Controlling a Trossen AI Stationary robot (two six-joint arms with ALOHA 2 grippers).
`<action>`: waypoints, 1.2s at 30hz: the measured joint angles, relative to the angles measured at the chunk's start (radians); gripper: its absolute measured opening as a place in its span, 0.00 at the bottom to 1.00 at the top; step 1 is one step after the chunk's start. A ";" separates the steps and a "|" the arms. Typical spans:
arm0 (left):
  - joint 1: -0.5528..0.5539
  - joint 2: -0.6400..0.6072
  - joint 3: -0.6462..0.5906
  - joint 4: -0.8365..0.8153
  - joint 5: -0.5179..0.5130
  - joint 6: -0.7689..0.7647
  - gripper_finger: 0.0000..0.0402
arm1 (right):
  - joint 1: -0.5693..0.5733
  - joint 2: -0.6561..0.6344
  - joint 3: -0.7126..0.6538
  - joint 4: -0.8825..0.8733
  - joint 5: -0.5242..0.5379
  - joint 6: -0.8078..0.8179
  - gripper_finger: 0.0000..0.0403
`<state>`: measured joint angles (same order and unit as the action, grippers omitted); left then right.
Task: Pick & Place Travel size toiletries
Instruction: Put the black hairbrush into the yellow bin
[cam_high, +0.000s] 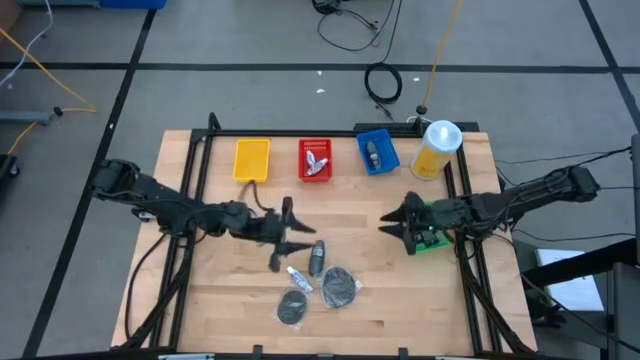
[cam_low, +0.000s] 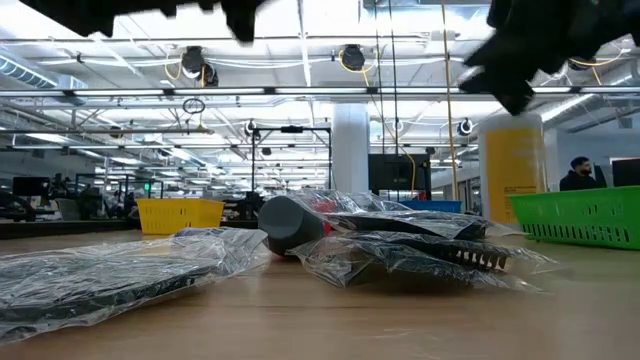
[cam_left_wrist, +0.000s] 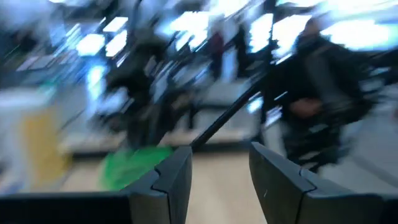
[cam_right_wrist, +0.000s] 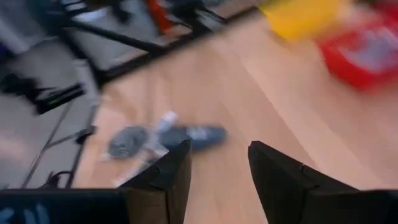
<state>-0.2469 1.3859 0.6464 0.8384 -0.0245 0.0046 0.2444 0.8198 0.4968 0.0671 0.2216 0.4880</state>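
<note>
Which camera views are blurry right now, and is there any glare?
Left wrist view: heavily smeared, only its own fingers crisp. Right wrist view: table and baskets smeared. Low view: glare on plastic-wrapped packets, bright ceiling lights. High view: sharp, evenly lit.

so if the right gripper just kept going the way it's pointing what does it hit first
Probably the dark bottle lying on the table, with the grey puck just beyond it. The right gripper is open and holds nothing; depth is hard to judge.

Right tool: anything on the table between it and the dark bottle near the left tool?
No. In the high view, only bare wooden tabletop lies between the right tool and the small dark bottle.
</note>
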 joint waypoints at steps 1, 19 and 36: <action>-0.005 -0.007 0.000 0.023 0.042 0.013 0.39 | 0.006 0.020 -0.012 0.076 -0.018 -0.061 0.37; -0.059 -0.022 0.000 -0.467 -0.134 -0.128 0.39 | 0.080 0.490 -0.064 0.514 -0.176 -0.114 0.40; -0.055 0.189 -0.002 -0.403 -0.134 -0.354 0.39 | 0.007 0.950 0.113 0.736 -0.413 0.102 0.68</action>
<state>-0.3016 1.5749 0.6449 0.4349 -0.1585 -0.3493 0.2513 1.7697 0.6098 0.8029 -0.1911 0.5896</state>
